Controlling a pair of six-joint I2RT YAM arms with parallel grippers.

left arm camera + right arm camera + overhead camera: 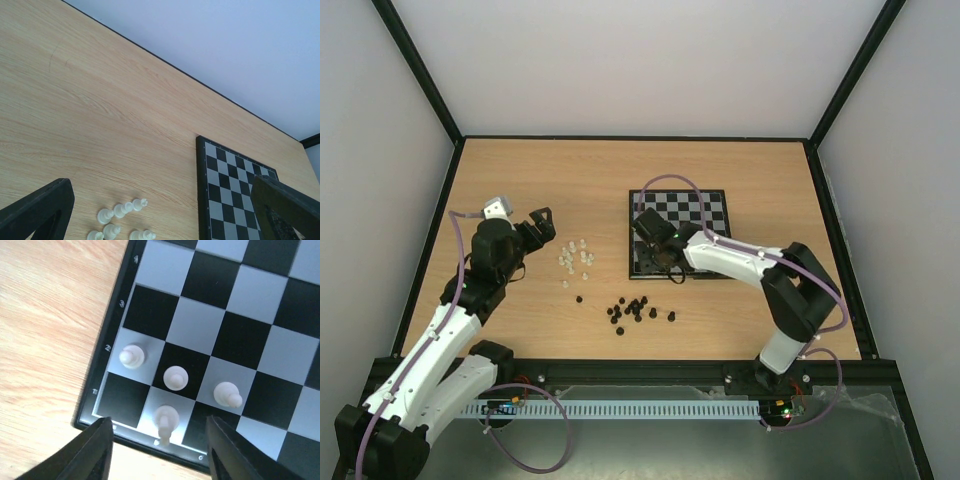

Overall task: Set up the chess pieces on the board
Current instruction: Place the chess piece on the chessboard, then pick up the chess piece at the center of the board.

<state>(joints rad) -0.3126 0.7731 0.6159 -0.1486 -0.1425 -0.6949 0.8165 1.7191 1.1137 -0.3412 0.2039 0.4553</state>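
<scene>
L fingers (37, 210) wide, empty; R fingers (95, 452) apart, prob. empty, over glossy checked board (240, 340).

Top cam overhead; wrist cams low, all share board (705, 213).

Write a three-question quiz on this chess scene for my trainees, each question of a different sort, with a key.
1. Multiple choice: in the right wrist view, how many white pieces stand on the board? A two, B four, C seven.
2. True or false: the black pieces lie on the table, off the board.
3. Fill in: the ___ gripper hangs over the board.
Key: 1 B. 2 true. 3 right; the right gripper is open there.
</scene>
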